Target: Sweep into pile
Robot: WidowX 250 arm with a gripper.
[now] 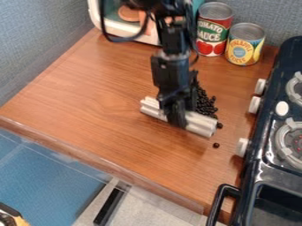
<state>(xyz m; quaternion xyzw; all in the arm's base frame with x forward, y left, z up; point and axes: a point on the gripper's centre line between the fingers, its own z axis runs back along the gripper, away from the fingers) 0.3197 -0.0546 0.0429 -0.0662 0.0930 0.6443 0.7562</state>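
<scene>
1. At the left, the pale ridged bar (pixel 198 122) ran slantwise across the wooden counter (pixel 94 97). Its left end stood well apart from the beans, so that end looked less useful for gathering. Good sweeping called for the bar's long lower edge flat against the wood, lest beans slip beneath it.

2. Next came the gripper (pixel 175 118), clamped about the bar's middle. A firm, level hold mattered here, since a tilt or twist would probably open a gap at one end. Short, slow strokes seemed wiser than one hard push.

3. Rightward, the dark beans (pixel 205 104) formed a loose cluster, partly hidden by the arm. They lay just beside the gripper, on its right and toward the far side of the bar. The bar's right half was the part best placed to gather them; the stroke needed to keep the cluster ahead of that face, away from the bar's open end.

4. Just off the bar's right end sat one loose bean (pixel 219 125). A small shift of the bar to the right would likely have brought it within the sweep.

5. Another stray bean (pixel 216 145) lay beyond that end, closer to the camera and well apart from the cluster. Collecting it called for setting the bar on its outer side, then drawing it inward. The stove (pixel 268 126) stood farther right, so the stroke needed to stay clear of its knobs.
</scene>
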